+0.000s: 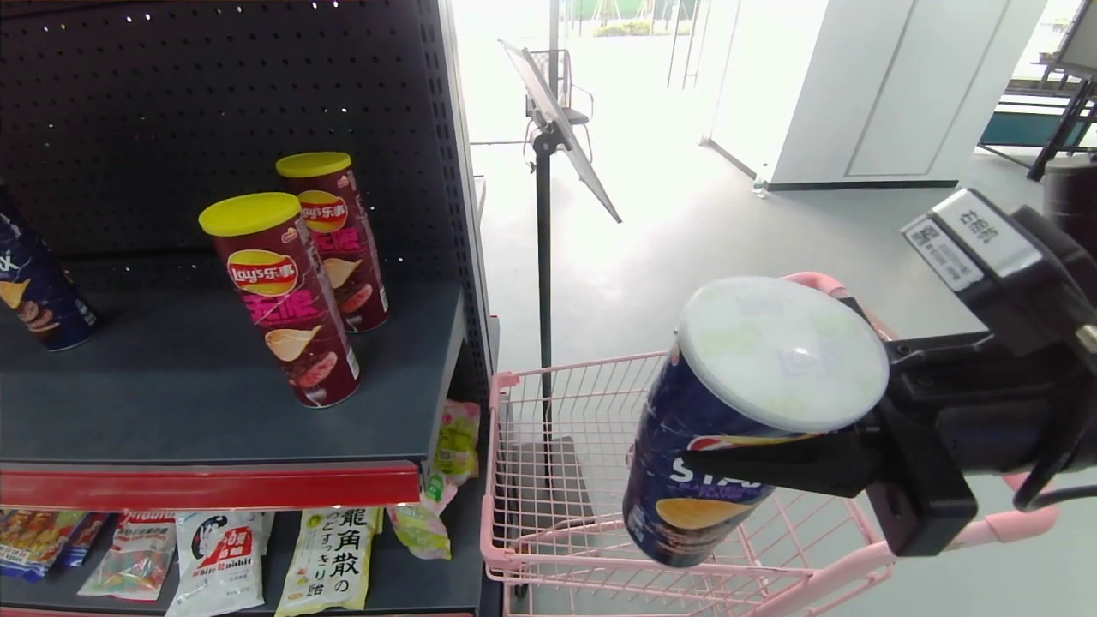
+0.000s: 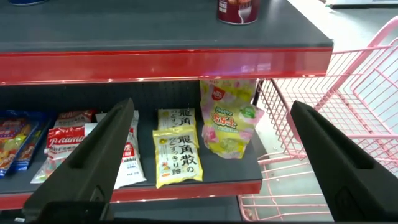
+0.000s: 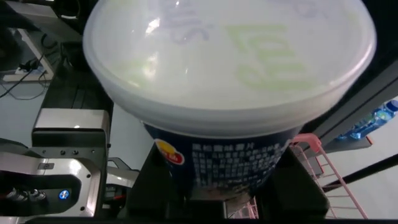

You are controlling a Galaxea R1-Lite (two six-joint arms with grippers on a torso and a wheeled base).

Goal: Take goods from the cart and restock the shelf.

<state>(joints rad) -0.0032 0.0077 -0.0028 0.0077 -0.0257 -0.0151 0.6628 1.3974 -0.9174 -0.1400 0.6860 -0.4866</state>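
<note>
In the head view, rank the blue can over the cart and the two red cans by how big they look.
1. Blue can: looks largest, but it is nearest the camera.
2. Front red can.
3. Back red can: seems the same kind as the front one, just farther.

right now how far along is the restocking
Done: two maroon cans and a navy can stand on the shelf. In hand: the right gripper holds a blue can above the cart. Left: setting it on the shelf; the left gripper is open, holding nothing.
</note>
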